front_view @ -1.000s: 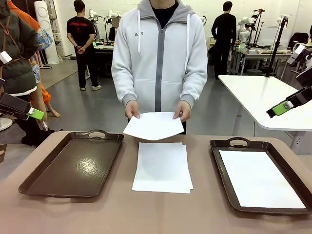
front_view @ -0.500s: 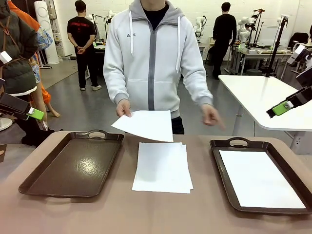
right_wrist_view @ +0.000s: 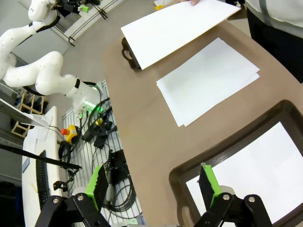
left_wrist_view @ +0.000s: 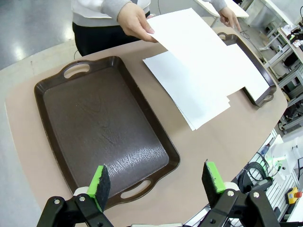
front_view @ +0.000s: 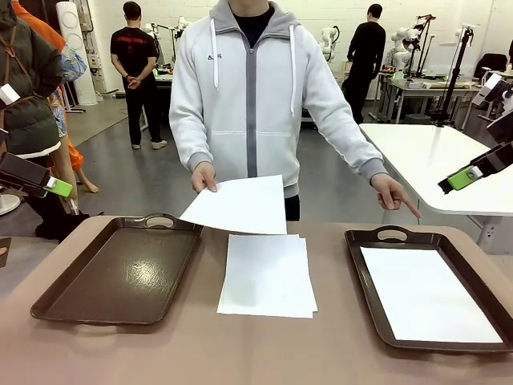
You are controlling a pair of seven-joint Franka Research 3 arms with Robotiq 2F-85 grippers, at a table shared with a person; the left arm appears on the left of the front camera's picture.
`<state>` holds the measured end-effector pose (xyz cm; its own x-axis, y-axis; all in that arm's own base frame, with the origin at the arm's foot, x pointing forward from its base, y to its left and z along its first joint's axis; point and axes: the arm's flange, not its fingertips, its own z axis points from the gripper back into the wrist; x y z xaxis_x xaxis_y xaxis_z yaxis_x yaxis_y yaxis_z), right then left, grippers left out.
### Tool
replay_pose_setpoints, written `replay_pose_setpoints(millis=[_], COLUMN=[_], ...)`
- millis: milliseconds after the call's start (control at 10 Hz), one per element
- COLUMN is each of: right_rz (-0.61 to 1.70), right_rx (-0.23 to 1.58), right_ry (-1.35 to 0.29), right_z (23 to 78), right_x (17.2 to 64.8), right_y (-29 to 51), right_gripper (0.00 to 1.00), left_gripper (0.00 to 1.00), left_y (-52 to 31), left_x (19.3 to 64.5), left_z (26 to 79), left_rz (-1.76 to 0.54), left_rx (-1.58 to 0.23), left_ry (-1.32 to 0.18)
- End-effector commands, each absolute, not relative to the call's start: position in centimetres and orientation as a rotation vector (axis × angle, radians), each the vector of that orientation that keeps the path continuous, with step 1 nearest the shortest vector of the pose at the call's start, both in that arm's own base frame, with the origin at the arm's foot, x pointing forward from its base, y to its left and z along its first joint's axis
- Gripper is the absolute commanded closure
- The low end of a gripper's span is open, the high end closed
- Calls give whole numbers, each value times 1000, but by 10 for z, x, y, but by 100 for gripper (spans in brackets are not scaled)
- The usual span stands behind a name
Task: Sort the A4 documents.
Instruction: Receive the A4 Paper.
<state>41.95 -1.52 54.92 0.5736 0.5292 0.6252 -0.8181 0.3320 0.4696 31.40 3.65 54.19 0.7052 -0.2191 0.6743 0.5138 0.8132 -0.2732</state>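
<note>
Tan table [front_view: 200, 345], front: person's hand [front_view: 394, 192] points at right dark brown tray [front_view: 357, 269]; thin white A4 sheet [front_view: 238, 205] held over centre stack [front_view: 267, 275]. Left wrist: left pincer [left_wrist_view: 158, 182] wide open, empty. Right wrist: right pincer [right_wrist_view: 154, 182] same; suggest pinching sheet's free edge.

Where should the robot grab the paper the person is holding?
Probably its free near edge, from the robot's side, one finger above, one below: the held sheet hangs thin and nearly flat in the air, and the person's hand pinches a far corner.
</note>
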Motion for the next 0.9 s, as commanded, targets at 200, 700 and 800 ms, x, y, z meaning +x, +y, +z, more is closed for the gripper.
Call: replay_pose_setpoints(millis=[200, 700, 800], right_rz=[922, 792, 741], right_rx=[856, 978, 1081], right_ry=[-405, -315, -250], right_z=[550, 521, 503], right_x=[418, 455, 471], right_y=[-14, -1, 12], right_gripper=[0, 0, 0], left_gripper=[0, 0, 0], left_y=[38, 38, 38], left_x=[314, 314, 314], left_z=[541, 541, 541], left_rz=[-436, -436, -436], left_rx=[-488, -488, -488], left_ry=[-677, -677, -677])
